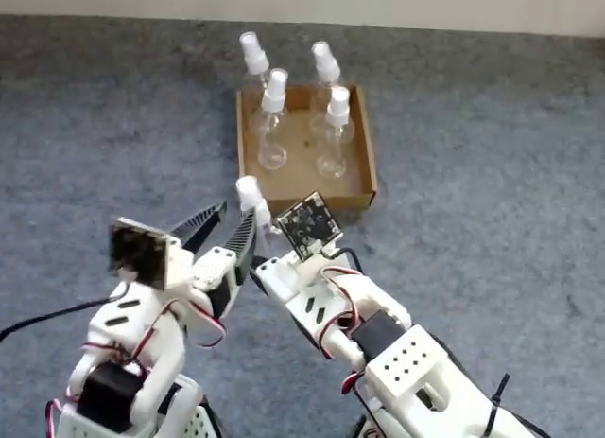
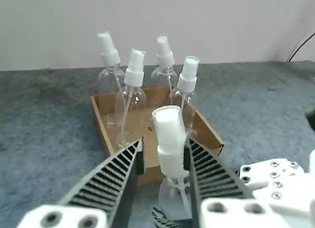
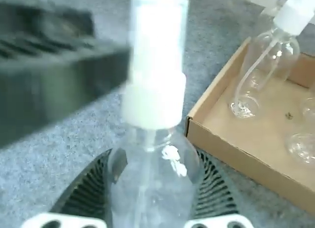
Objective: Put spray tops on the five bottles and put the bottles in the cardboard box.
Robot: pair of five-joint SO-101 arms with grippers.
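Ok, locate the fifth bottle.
The fifth bottle sits in the right gripper just outside the near left corner of the cardboard box in the high view, its spray top just beyond the open fingers of the left gripper.

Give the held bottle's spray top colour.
White spray top on the bottle, best in left wrist view.

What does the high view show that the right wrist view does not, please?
The high view adds both white arms, the whole shallow cardboard box and four clear capped bottles at it. The right wrist view adds the right gripper clamped on the fifth clear bottle's body. Both show that bottle's white spray top, the left gripper open beside it, and part of the box.
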